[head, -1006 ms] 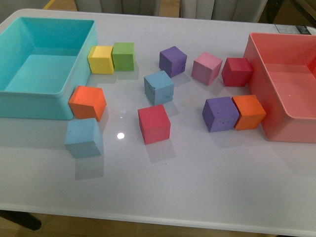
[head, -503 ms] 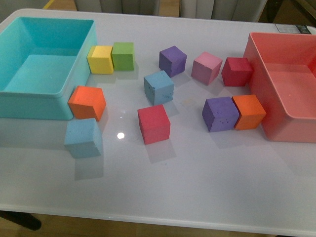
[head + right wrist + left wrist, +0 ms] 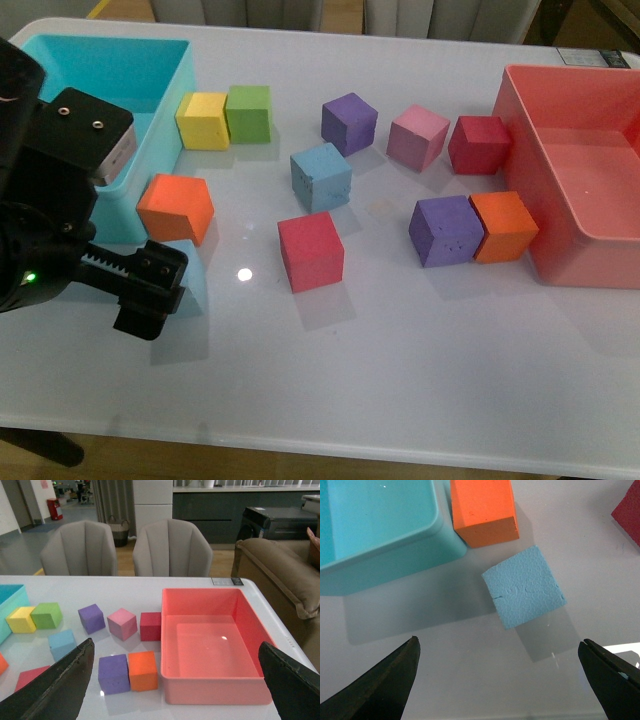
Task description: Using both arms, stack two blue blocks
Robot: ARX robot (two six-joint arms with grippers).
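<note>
Left hand point(image 3: 497, 644): fingers spread wide, gripping nothing, above near blue block point(image 3: 524, 587), not touching it. Block flat on surface point(image 3: 445, 670), just beside orange block point(image 3: 482, 510), near turquoise bin point(image 3: 395, 560) corner. Front view: left arm point(image 3: 60, 220) hides most of this block, green light lit on arm; left wrist view shows block whole. Second blue block point(image 3: 321, 177) mid-surface, well apart, between purple block point(image 3: 349, 122) and red block point(image 3: 311, 250). Right hand point(image 3: 176, 646): fingers spread wide, empty, seen only in own wrist view, which alone shows pink bin point(image 3: 215, 692) whole and grey chairs point(image 3: 172, 547) beyond.
</note>
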